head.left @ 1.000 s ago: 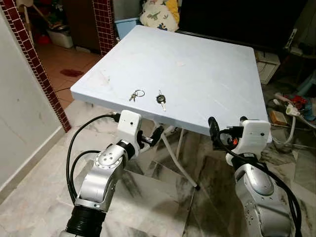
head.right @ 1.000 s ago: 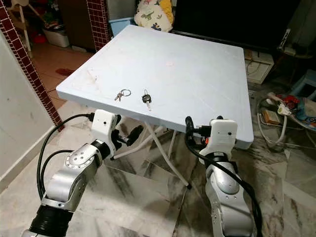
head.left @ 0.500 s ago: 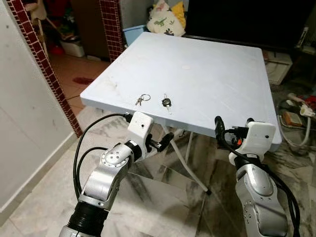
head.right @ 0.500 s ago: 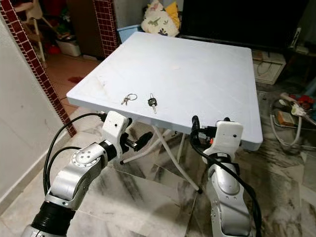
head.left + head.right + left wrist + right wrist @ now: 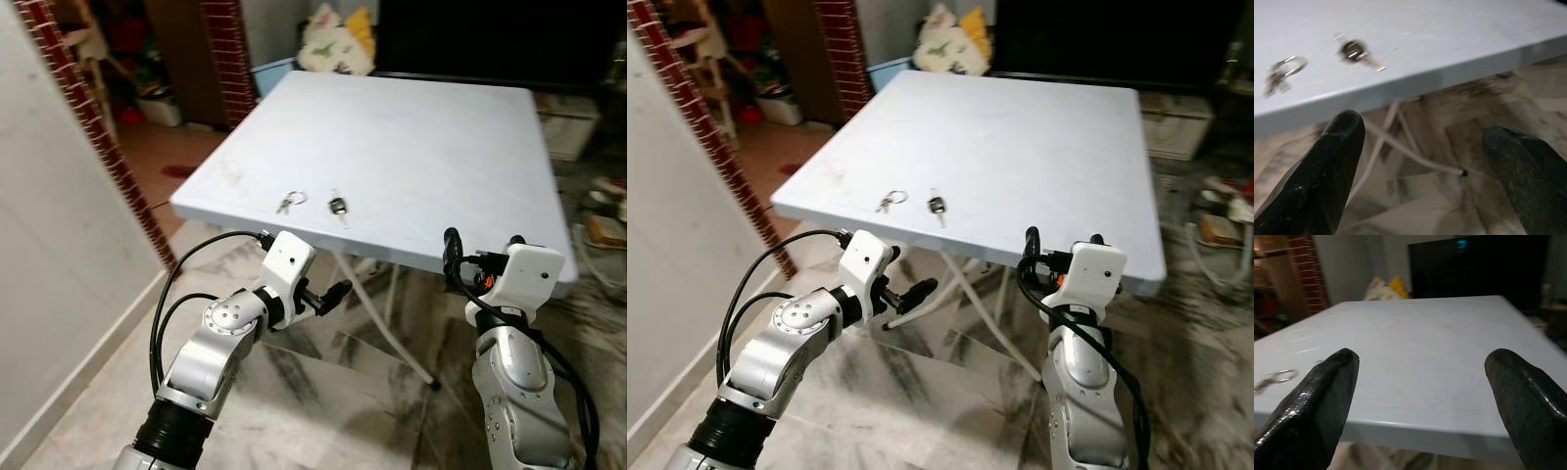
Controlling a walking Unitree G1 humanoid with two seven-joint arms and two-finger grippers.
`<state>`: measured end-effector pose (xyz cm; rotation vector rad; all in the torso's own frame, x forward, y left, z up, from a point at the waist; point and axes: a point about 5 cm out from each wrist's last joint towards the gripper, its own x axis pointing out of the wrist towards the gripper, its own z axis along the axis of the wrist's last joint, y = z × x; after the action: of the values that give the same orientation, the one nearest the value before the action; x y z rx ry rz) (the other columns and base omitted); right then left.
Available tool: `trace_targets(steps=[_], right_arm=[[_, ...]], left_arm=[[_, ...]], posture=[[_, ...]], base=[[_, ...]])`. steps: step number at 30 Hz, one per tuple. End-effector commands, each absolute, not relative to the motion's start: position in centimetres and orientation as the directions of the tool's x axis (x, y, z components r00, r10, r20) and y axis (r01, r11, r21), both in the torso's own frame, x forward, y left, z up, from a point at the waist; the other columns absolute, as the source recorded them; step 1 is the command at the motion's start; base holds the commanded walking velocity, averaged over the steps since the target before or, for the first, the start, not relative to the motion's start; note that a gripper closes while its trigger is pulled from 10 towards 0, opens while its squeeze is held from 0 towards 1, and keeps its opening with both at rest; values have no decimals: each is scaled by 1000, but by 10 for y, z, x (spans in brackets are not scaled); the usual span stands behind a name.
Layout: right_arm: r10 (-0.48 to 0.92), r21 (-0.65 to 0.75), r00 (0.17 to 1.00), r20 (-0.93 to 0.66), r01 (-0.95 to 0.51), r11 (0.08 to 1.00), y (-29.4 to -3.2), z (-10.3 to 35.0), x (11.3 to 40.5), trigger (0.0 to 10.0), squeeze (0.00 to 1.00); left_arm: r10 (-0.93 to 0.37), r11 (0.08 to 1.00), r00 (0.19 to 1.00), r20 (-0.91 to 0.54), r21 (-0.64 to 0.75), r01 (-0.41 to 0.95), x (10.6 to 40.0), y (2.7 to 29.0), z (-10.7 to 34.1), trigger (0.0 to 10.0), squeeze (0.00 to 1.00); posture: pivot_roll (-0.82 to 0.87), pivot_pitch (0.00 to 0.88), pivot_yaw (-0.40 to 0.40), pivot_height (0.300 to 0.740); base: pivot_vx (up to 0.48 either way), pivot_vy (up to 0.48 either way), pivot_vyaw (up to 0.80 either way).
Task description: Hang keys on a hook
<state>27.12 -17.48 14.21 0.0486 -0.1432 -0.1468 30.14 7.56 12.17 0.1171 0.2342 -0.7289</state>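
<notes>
Pale blue square table, upper centre of the head view, on a marble floor. Keys on a ring lie near the table's front edge, left of centre; a single black-headed key just beside them to the right, not touching. Left gripper, centre-left of frame, sits in front of the table edge, short of the keys and apart from them; fingers spread wide in the wrist view, nothing between. Right gripper, lower right of the head view, level w/ the front edge; fingers wide apart, nothing held. Red brick pillar and white wall at left; dinosaur-print cushion beyond the table's far edge, top centre.
</notes>
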Motion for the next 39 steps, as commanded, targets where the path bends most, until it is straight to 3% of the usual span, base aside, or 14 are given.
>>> trace_targets(steps=[1,8,15,21,25,28,39], right_arm=[[-155,56,977,147,148,987,-174,143,269,10000,0],[-225,63,963,150,218,974,-184,138,261,10000,0],[-224,55,962,153,218,974,-185,139,260,10000,0],[-173,16,973,152,172,985,-183,146,260,10000,0],[-141,4,978,151,142,990,-181,149,265,10000,0],[-118,-2,981,152,120,993,-180,151,269,10000,0],[-39,-15,992,123,41,999,-172,153,277,10000,0]], left_arm=[[-646,738,718,-259,29,674,304,78,123,10000,0],[-689,692,674,-265,33,721,307,67,125,10000,0],[-703,677,658,-271,27,735,303,64,121,10000,0],[-653,745,726,-215,-13,667,307,60,119,10000,0],[-623,777,761,-182,-31,628,312,59,123,10000,0],[-601,797,782,-164,-41,603,314,60,126,10000,0],[-530,848,836,-142,-55,528,311,71,124,10000,0]], posture=[[79,0,124,740],[54,0,181,740],[31,0,170,740],[-10,0,85,740],[-9,0,70,740],[9,0,5,740],[41,0,-70,740]], base=[[0,0,0],[0,0,0],[0,0,0],[0,0,0],[0,0,0],[0,0,0],[0,0,0]])
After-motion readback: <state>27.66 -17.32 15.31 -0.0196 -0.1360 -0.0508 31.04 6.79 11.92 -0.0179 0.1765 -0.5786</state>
